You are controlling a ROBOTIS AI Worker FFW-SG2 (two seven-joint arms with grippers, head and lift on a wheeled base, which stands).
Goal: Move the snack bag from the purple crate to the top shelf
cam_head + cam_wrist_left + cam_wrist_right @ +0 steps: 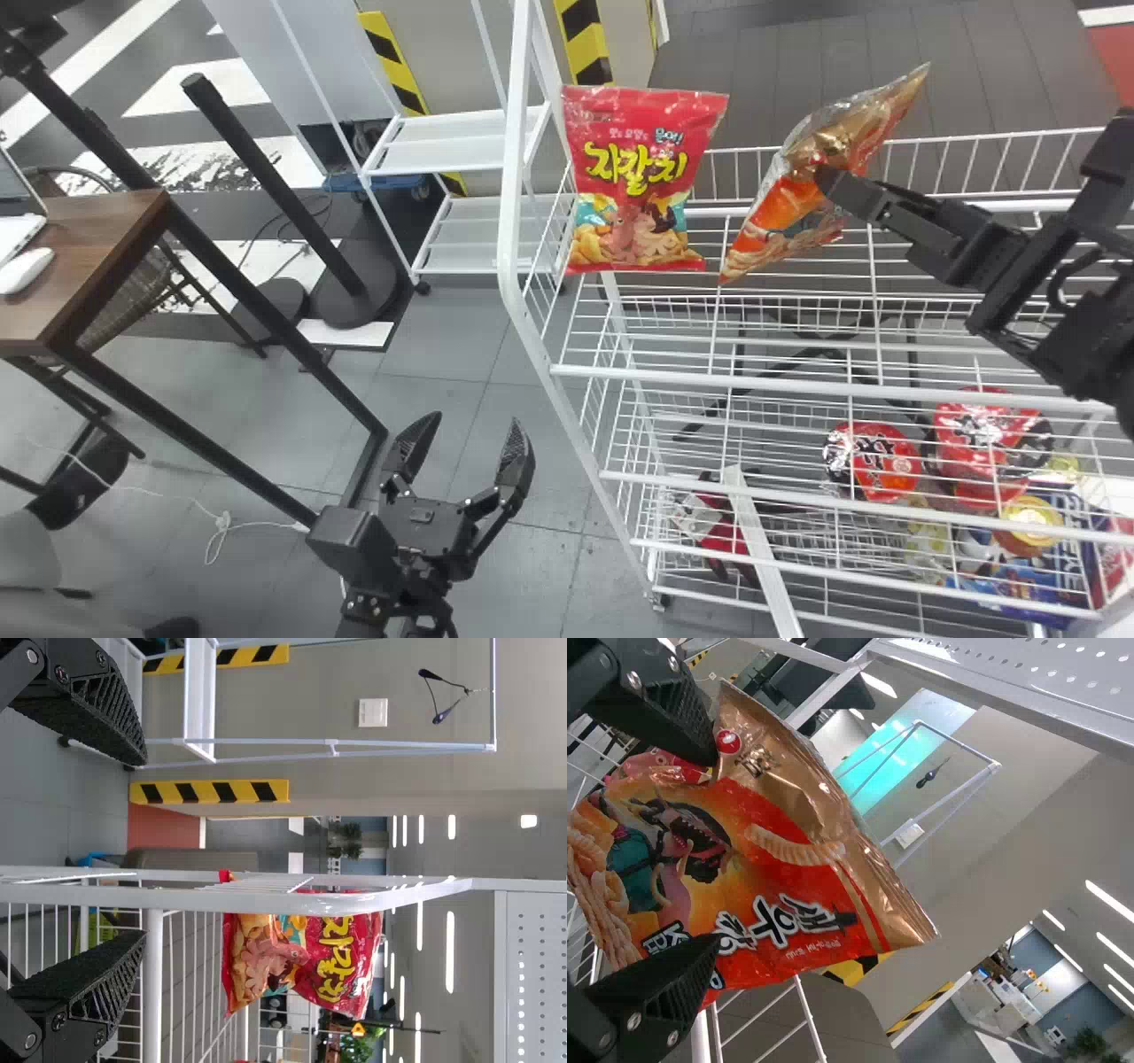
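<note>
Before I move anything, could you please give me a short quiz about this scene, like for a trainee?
1. True or false: the left gripper is open and empty.
2. In the head view, where on the white wire rack does the red snack bag stand? a) right end; b) left end; c) middle.
3. Fill in: the orange bag is held by the ___.

Key: 1 true; 2 b; 3 right gripper.

Runs across the right of the scene as a white wire shelf (709,379), built in open tiers with raised wire sides. Holds a red packet (633,133) upright at the left end of an upper tier, beside the side frame. Carries two red round packages (889,462) next to each other lower down on the right, with a yellow-topped tub (1032,526) and blue packets (1028,583) nearer.
</note>
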